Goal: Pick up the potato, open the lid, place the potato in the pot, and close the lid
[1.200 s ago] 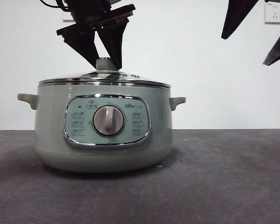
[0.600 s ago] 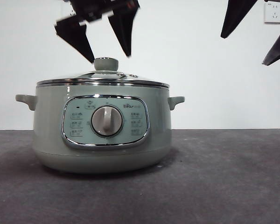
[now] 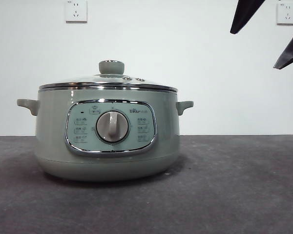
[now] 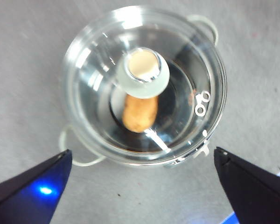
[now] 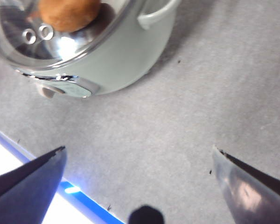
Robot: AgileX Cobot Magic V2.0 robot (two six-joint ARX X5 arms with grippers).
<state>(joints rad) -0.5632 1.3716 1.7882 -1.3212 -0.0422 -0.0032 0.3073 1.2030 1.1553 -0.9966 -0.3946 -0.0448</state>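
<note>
The sage-green pot (image 3: pixel 107 141) stands on the table left of centre, with the glass lid (image 3: pixel 83 81) shut on it and the knob (image 3: pixel 111 67) on top. In the left wrist view the potato (image 4: pixel 140 114) lies inside the pot, seen through the lid (image 4: pixel 177 70). My left gripper (image 4: pixel 142 153) is open and empty, high above the lid and out of the front view. My right gripper (image 3: pixel 254 50) is open and empty, up at the right, away from the pot (image 5: pixel 126 51). The potato also shows in the right wrist view (image 5: pixel 67 14).
The dark grey table (image 3: pixel 234 185) stretches to the right of the pot. Two wall sockets (image 3: pixel 76 10) (image 3: pixel 286 13) sit on the white wall behind. The table's front edge (image 5: pixel 37 163) with a blue strip shows in the right wrist view.
The left gripper has risen from around the lid's knob and gone up out of the front view. The lid stays shut on the pot. The right gripper has not moved.
</note>
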